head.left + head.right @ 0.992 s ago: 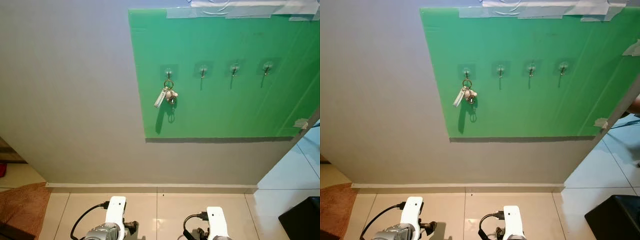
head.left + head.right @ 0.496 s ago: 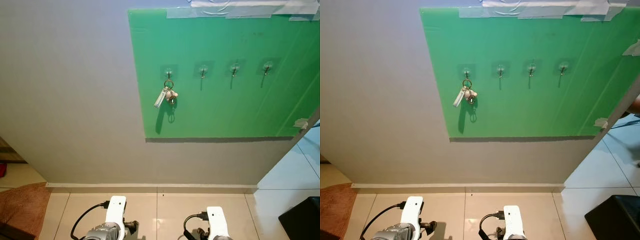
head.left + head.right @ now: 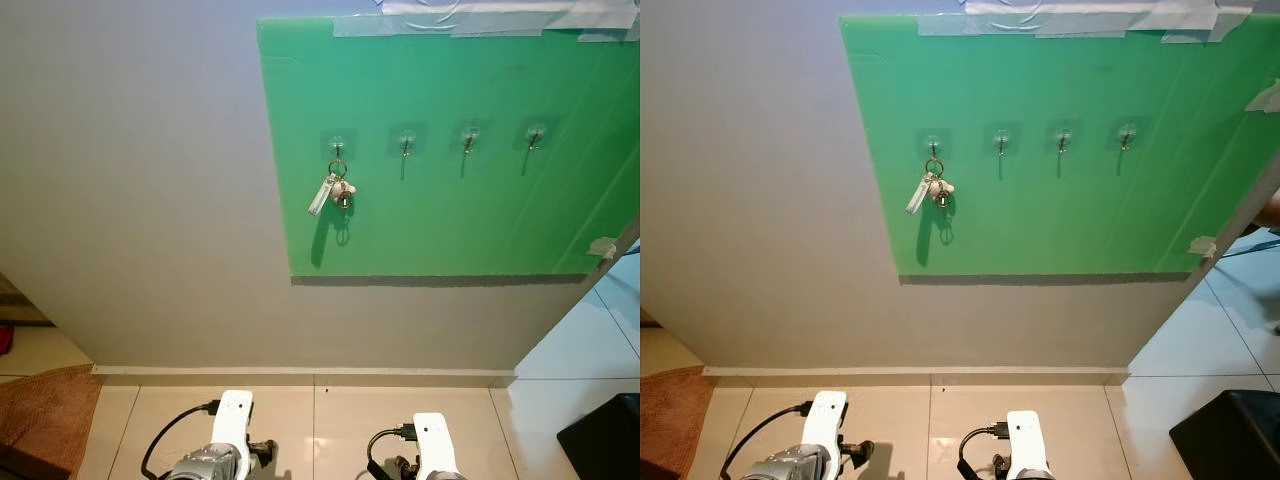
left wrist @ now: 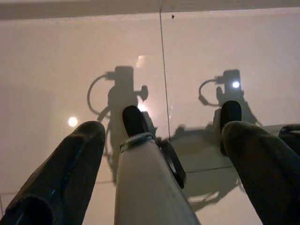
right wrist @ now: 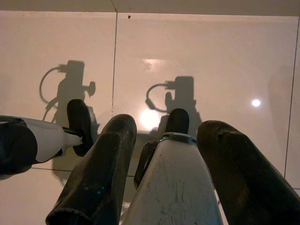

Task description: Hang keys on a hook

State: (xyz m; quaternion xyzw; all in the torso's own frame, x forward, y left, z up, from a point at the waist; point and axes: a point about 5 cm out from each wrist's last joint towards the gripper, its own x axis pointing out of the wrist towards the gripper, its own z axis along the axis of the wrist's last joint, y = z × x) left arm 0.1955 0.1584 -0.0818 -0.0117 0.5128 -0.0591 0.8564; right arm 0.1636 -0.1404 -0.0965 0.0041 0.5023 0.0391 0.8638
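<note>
Four hooks: you have a row of them point(image 3: 469, 139) on clear square pads across the upper part of the board, evenly spaced, each a small bent metal prong.
Wall: flat grey painted surface point(image 3: 140, 200), matte, meeting the floor at a pale skirting strip.
Board: smooth green sheet point(image 3: 460, 220), rectangular, fixed flat to the wall with strips of silver tape point(image 3: 450, 20) along its top edge; more bits of tape show at its right edge.
Floor: glossy cream tiles point(image 4: 220, 47) with thin dark grout lines, bright enough to throw back lamp spots and both arms' shadows.
Rug: rough brown woven corner point(image 3: 45, 415) at your far left on the floor.
Dark box: black, hard-edged corner point(image 3: 600, 435) on the floor at your far right.
Left gripper: hanging low over the tiles point(image 4: 164, 154), two long black rounded fingers point(image 4: 70, 168) held wide apart, nothing between them but the robot's own pale leg below; touching nothing.
Right gripper: likewise hanging low over the tiles point(image 5: 161, 173), black fingers point(image 5: 101, 173) spread apart, holding nothing.
Keys: hanging on the leftmost hook point(image 3: 337, 146), well above both grippers; a metal ring with a pale flat tag slanting down to the left and a small rounded pale charm beside it point(image 3: 332, 189), shadow cast on the green just below.
</note>
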